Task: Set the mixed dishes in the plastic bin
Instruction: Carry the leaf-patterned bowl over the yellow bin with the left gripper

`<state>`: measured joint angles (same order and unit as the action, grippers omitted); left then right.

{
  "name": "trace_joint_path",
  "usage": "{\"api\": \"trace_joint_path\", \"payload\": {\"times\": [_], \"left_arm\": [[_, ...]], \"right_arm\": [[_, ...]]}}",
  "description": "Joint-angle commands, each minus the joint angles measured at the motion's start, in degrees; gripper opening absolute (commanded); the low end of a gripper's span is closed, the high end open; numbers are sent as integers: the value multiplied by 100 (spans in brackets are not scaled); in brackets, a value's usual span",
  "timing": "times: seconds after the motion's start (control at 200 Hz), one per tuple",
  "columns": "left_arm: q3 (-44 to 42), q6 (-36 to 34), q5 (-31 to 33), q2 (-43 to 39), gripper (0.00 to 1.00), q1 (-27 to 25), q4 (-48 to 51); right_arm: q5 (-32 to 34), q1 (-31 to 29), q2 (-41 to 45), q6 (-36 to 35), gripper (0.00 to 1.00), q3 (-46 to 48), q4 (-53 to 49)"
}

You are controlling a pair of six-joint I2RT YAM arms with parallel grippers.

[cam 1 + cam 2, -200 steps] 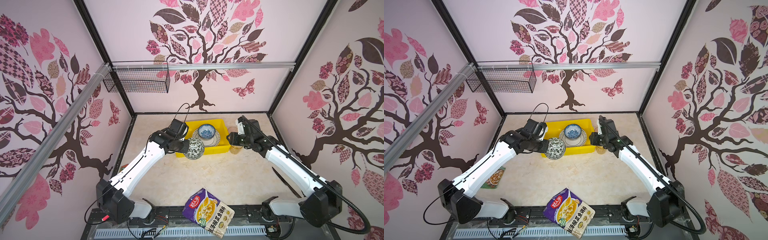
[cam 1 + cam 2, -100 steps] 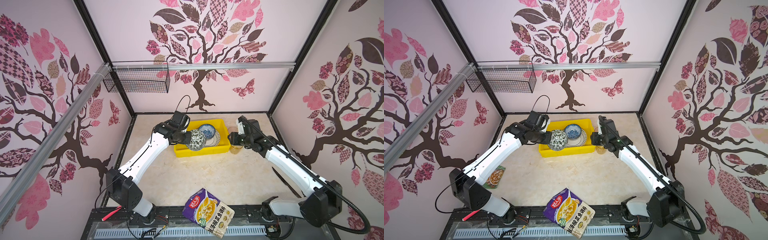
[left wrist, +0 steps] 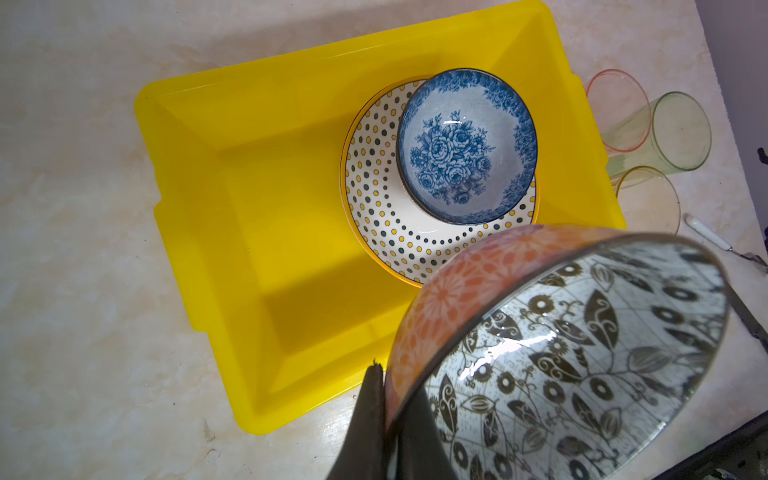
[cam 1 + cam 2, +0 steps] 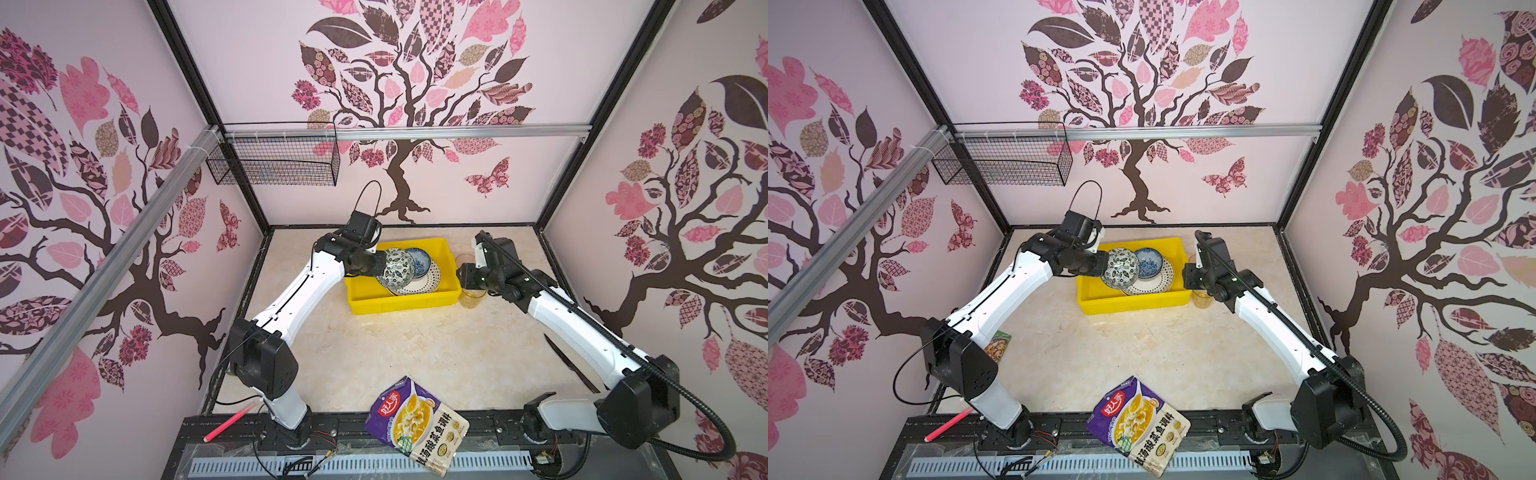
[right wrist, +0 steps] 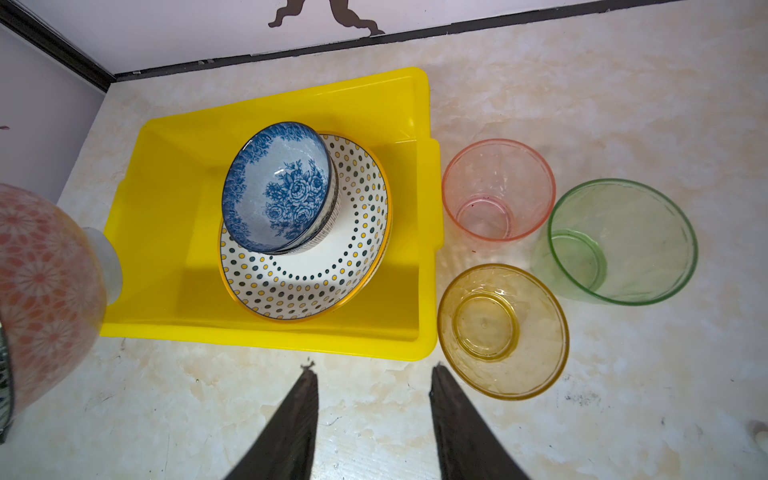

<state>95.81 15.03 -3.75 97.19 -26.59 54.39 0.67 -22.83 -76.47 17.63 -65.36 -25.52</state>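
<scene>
- The left pincer (image 3: 392, 390) is clamped on the rim of round black-white leaf-patterned ceramic bowl (image 3: 582, 353), tilted above yellow rectangular plastic bin (image 3: 249, 166)
- The right pincer (image 5: 372, 374) has jaws apart above the worktop (image 5: 623, 83), near amber translucent tumbler (image 5: 503, 332)

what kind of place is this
Probably a staged robot test booth: tree-print wall panels in a black frame, two white robot arms on a front rail, marble-look tabletop.
</scene>
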Motion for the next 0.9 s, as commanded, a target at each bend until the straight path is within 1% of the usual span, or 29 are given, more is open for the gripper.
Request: {"api": "trace_joint_path", "payload": {"times": [0.0, 0.18, 0.64, 0.7, 0.73, 0.89], "left_arm": [[409, 41, -228, 115, 0, 72, -319], [670, 114, -352, 406, 0, 110, -355], [1491, 213, -460, 1234, 0, 110, -195], [1500, 211, -461, 1352, 0, 110, -160], [1702, 212, -468, 1408, 0, 110, -165], [1821, 229, -530, 1614, 0, 110, -216]], "right_arm": [[133, 4, -129, -84, 47, -229, -41], [150, 4, -175, -93, 47, -226, -7], [161, 9, -181, -146, 47, -149, 73], [170, 1, -177, -158, 47, -152, 66], [166, 5, -182, -169, 47, -152, 65], [190, -2, -181, -189, 47, -137, 97]]}}
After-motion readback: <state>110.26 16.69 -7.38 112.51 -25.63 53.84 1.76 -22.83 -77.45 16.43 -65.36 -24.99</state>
